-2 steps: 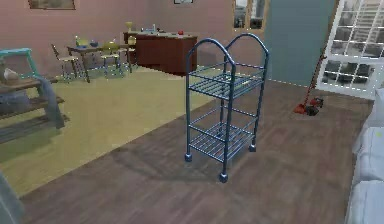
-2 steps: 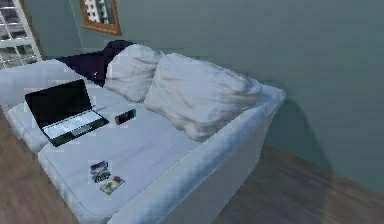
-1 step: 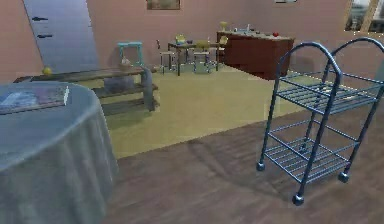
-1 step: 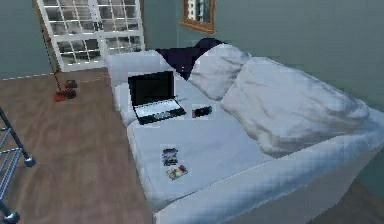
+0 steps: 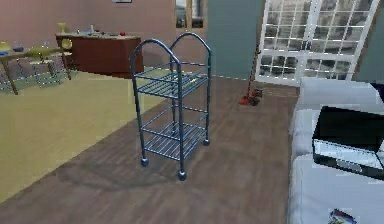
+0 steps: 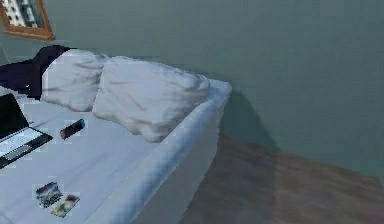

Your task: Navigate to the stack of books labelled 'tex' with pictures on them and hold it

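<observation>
Small flat picture-covered things (image 6: 55, 197), probably the books, lie near-left on the pale blue bed (image 6: 130, 170), seemingly parked alongside for reaching; the gripper's state cannot be told.

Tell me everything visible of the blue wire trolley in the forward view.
The trolley is a slim blue-grey metal rack: two arched tube ends joined by wire shelves, seemingly two tiers. It stands upright on small round feet or castors on the dark wood floor, just off the edge of the yellow rug and apart from the white bed. Nothing lies on its top shelf.
</observation>
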{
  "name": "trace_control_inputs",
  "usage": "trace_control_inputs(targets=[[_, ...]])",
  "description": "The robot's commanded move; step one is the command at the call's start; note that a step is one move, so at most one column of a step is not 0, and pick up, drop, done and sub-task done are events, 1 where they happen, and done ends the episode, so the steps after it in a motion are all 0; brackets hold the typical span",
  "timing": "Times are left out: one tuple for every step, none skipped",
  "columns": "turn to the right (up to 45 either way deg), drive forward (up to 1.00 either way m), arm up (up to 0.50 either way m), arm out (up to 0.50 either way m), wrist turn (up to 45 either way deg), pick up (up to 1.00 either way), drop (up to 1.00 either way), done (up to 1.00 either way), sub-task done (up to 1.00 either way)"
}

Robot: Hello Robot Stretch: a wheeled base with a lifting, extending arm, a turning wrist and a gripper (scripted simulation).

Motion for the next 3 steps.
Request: trace_control_inputs(targets=[[0.0, 0.3, 0.0, 0.0, 0.0, 0.0, 0.0, 0.0, 0.0], [15.0, 0.0, 0.0, 0.0, 0.0, 0.0, 0.0, 0.0, 0.0], [0.0, 0.45, 0.0, 0.0, 0.0, 0.0, 0.0, 0.0, 0.0]])
